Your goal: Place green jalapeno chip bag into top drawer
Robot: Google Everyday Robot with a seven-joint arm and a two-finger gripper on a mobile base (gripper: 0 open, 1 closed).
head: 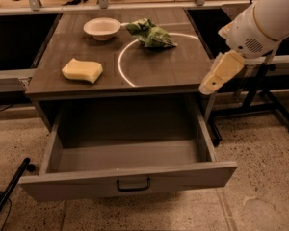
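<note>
The green jalapeno chip bag (150,34) lies crumpled at the back of the tabletop, right of the white bowl, partly inside a white circle marked on the table. The top drawer (130,182) is pulled fully open below the tabletop and is empty; its dark pull handle (133,185) is at the front centre. My gripper (210,84) hangs at the table's right edge, pointing down and left, right of and nearer than the bag, with nothing in it.
A yellow sponge (82,70) lies at the table's front left. A white bowl (102,28) sits at the back left. A black stand with legs (267,97) is on the floor to the right. A dark rod (9,190) lies at the lower left.
</note>
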